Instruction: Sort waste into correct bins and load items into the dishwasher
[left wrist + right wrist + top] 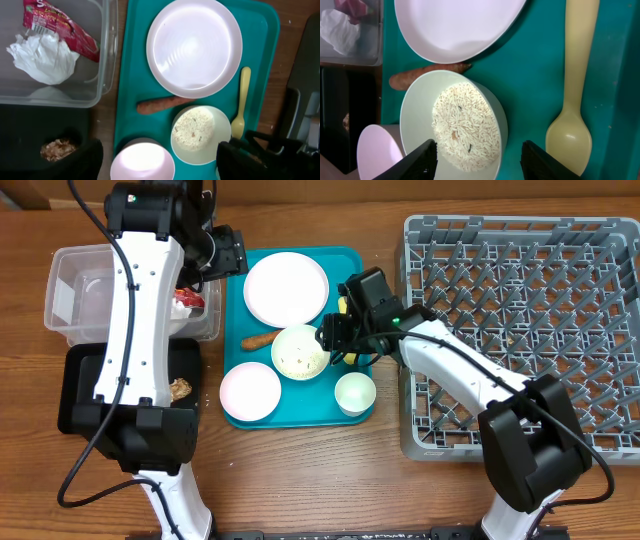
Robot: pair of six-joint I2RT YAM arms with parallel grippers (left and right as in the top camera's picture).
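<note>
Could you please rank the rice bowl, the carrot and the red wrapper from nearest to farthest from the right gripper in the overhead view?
1. Rice bowl, just left of the right gripper, on the teal tray.
2. Carrot, farther left, near the tray's left edge.
3. Red wrapper, farthest left, inside the clear tub.

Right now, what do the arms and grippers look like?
Both arms: white shells, black joints and bases, loose black cables. Left arm, right arm with a small green light near its wrist. Left gripper and right gripper: matte black, angular fingers.
</note>
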